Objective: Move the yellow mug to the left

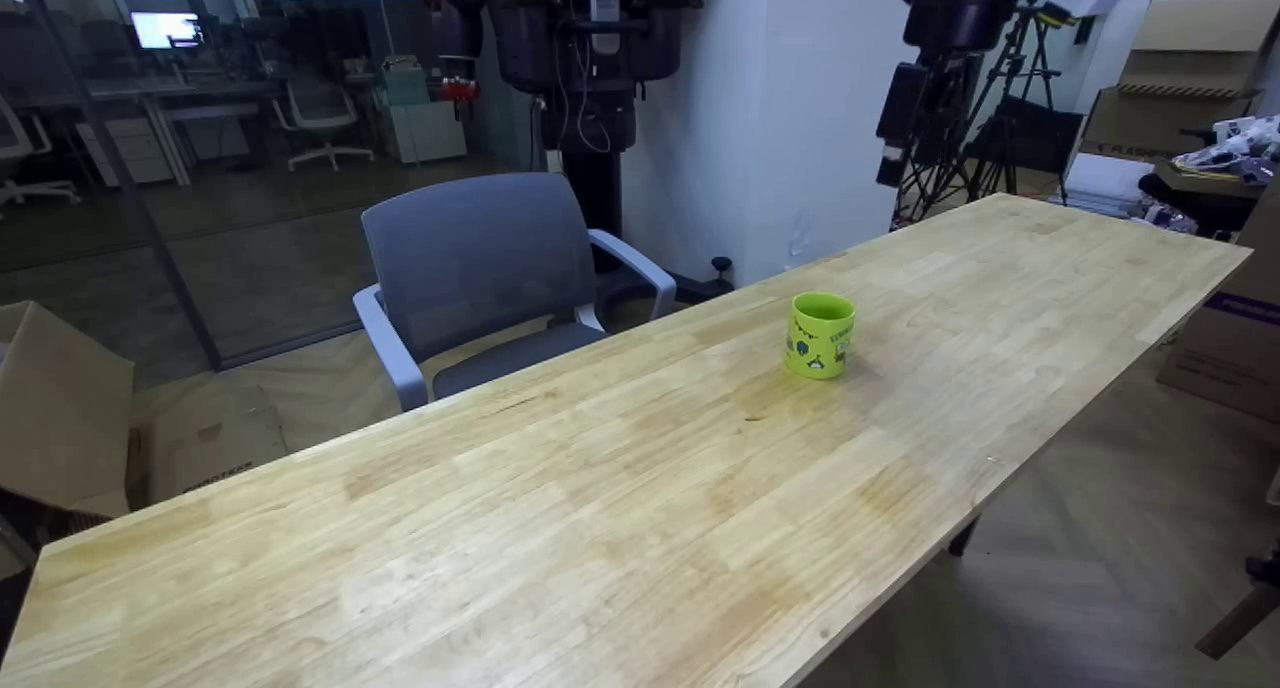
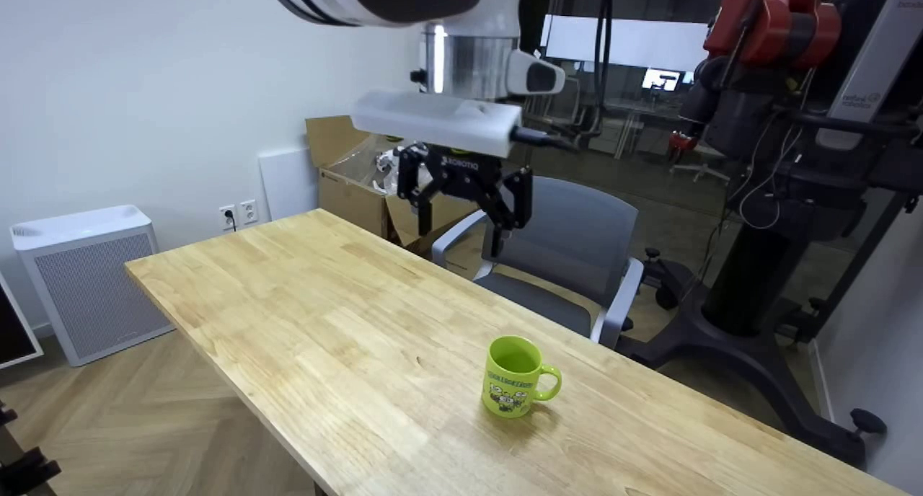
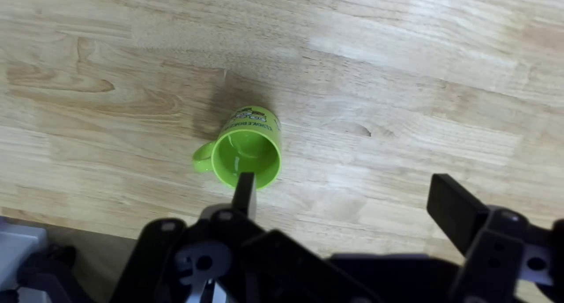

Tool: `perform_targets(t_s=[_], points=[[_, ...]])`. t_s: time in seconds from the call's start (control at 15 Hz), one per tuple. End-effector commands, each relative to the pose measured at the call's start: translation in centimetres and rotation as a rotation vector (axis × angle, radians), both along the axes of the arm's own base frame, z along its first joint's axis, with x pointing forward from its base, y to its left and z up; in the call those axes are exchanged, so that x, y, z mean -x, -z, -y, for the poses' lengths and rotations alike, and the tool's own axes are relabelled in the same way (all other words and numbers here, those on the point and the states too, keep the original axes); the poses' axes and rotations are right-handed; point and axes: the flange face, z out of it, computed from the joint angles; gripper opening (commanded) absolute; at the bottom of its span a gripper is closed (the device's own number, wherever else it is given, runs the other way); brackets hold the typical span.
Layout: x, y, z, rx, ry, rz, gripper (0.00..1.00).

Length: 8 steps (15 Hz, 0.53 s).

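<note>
The yellow mug is lime green with dark printed marks and stands upright on the long wooden table. It shows in both exterior views (image 1: 818,338) (image 2: 510,384) and in the wrist view (image 3: 249,155), with its handle to the left there. My gripper (image 2: 461,235) hangs high above the table, apart from the mug. In an exterior view it shows side-on at the upper right (image 1: 892,163). In the wrist view (image 3: 343,179) the fingers are wide apart with nothing between them. The left finger covers part of the mug's near rim in that view.
The wooden table (image 1: 560,528) runs long and narrow. A grey office chair (image 1: 480,258) stands against its long edge, with a dark and red robot (image 1: 600,68) behind it. Cardboard boxes (image 2: 353,197) and a white air purifier (image 2: 94,280) stand on the floor around the table.
</note>
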Motion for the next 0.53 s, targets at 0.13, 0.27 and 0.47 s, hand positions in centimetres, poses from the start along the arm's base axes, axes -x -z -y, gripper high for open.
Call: perform_targets(t_s=[0.13, 0.27, 0.47], points=[[-2.6, 2.1, 1.3, 0.049, -0.127, -0.065, 1.00], [-3.4, 2.9, 1.4, 0.060, -0.150, -0.078, 1.00], [-5.4, 3.8, 1.3, 0.049, -0.129, 0.015, 1.00]])
